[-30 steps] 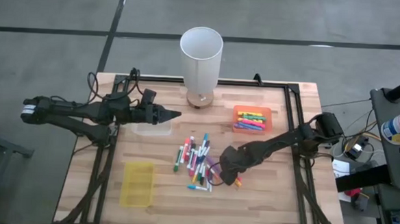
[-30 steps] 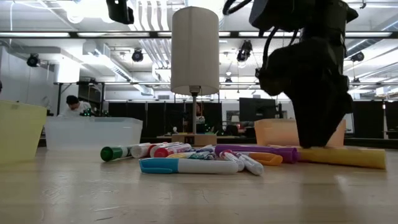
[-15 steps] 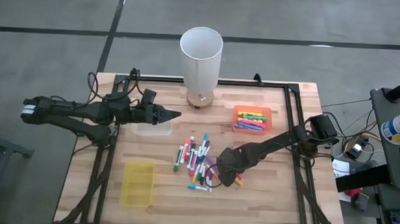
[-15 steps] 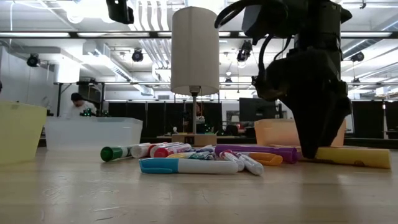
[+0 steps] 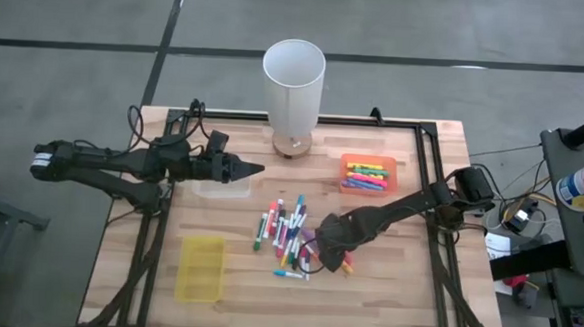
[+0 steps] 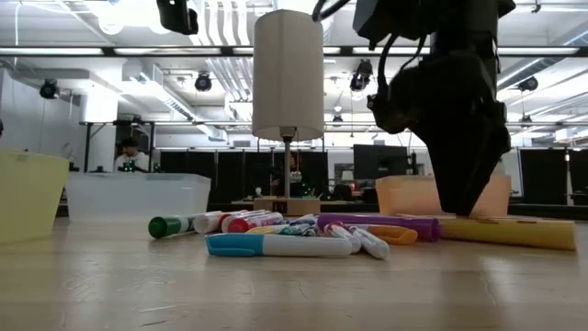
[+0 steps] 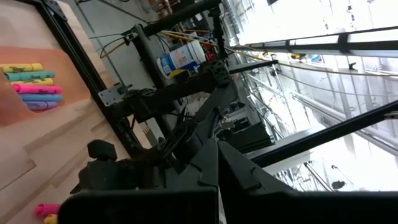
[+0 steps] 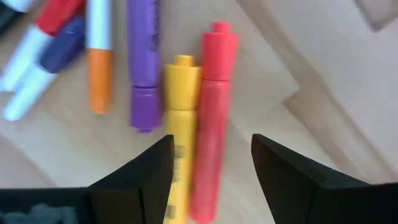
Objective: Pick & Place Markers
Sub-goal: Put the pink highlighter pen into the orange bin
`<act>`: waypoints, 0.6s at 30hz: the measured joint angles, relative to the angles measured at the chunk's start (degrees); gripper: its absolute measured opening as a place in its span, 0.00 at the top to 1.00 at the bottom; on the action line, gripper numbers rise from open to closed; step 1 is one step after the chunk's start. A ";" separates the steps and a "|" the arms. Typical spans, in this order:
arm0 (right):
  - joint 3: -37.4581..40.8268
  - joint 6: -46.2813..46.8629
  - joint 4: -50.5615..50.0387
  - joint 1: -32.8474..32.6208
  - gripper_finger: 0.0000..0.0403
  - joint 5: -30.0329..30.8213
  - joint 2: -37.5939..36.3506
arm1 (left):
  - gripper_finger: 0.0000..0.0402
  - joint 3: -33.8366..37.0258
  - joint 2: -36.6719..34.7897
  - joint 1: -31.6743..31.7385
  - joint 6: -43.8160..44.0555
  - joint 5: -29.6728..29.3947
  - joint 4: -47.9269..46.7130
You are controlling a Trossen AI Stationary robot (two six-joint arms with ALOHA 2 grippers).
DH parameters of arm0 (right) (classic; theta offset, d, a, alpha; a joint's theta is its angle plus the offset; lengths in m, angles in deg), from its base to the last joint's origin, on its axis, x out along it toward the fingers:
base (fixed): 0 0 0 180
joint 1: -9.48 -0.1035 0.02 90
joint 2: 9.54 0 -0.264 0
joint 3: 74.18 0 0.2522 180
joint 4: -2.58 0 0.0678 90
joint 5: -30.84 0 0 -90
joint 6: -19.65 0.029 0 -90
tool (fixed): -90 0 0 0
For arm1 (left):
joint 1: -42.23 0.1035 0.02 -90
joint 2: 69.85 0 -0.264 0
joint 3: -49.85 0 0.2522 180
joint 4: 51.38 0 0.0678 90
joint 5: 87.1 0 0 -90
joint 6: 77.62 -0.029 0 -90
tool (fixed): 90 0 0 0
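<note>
Two markers, yellow marker (image 8: 179, 130) and red marker (image 8: 210, 118), sit right between the right gripper (image 8: 211, 165) fingers, spread wide – it's stayed over the pile's edge since a second ago, so a grab looks imminent; left gripper (image 5: 255, 168), shut, waits well off

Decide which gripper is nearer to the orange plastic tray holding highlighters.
The right. The right gripper hangs open over the loose markers, a short way in front of the orange plastic tray. The left gripper, shut, points at the tray from farther off, above the clear tray.
</note>
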 joint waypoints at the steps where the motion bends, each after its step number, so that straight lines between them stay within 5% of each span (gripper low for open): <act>1: 0.00 -0.02 -0.47 0.00 0.50 0.12 0.00 | 1.00 0.00 0.00 0.00 -0.01 0.00 0.01; 18: 2.99 0.70 2.44 -0.07 0.62 -0.72 0.92 | 1.00 0.00 -0.02 0.04 -0.02 1.09 0.02</act>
